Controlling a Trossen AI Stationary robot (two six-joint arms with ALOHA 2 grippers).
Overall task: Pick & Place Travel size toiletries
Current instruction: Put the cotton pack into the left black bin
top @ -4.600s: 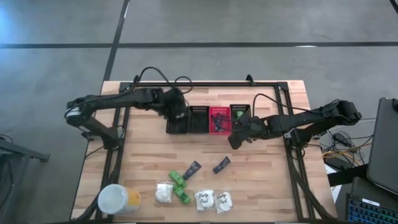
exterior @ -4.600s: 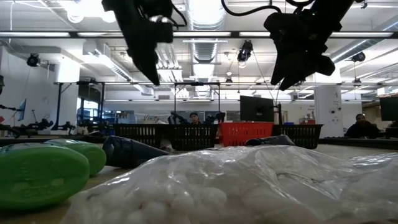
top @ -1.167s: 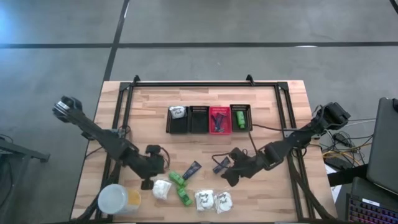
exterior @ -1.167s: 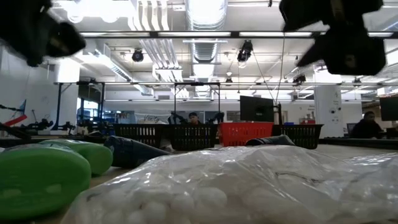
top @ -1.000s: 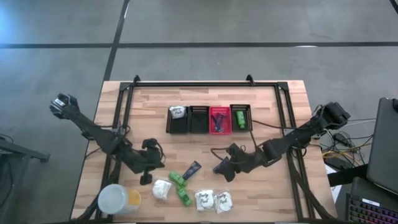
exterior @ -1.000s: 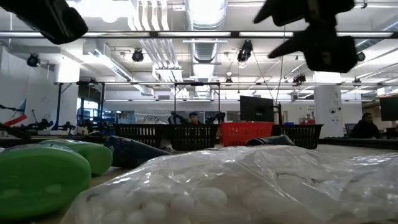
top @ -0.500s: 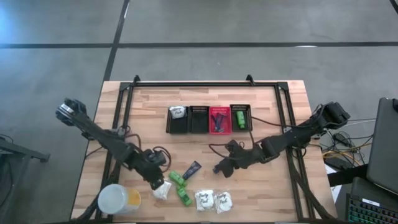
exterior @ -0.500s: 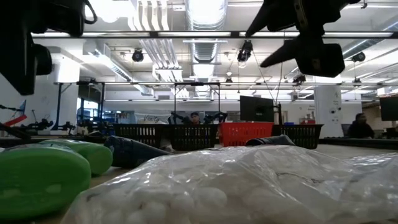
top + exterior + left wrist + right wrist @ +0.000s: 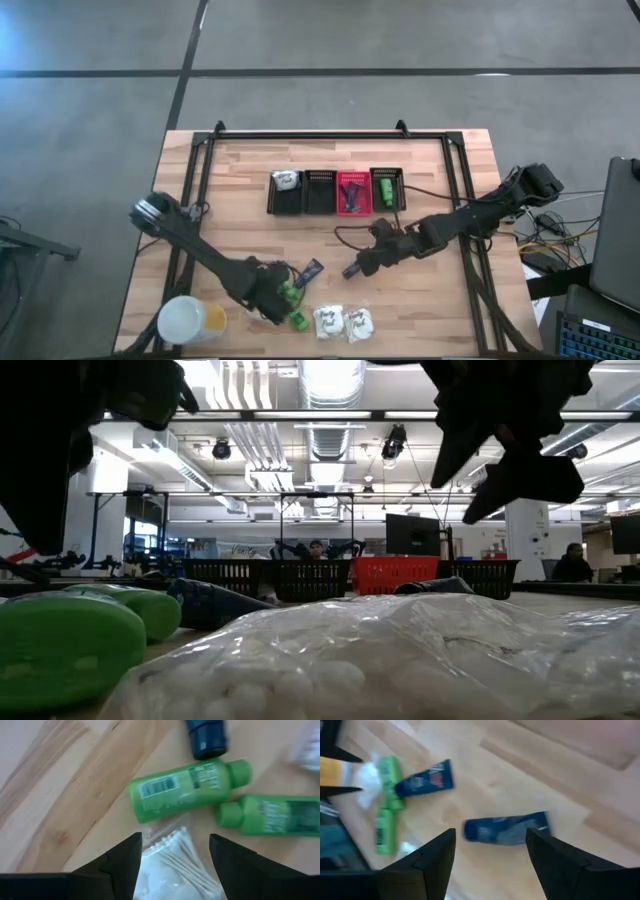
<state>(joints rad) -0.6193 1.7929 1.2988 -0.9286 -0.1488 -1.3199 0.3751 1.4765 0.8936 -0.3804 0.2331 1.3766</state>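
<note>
My left wrist view shows a cotton-swab packet [image 9: 172, 865] between the spread fingers of the left gripper [image 9: 175, 855], untouched; overhead, the arm hides it. Right gripper [image 9: 490, 847], fingers apart and empty, hangs over a blue tube [image 9: 507, 827] mid-table [image 9: 240, 170].

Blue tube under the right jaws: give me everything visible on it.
The blue tube is a dark blue squeeze tube, plastic by its look, with pale print and a flat crimped end. It lies flat on the bare wooden table, apart from the other toiletries. The right gripper is over it, jaws open on either side, not touching it.
</note>
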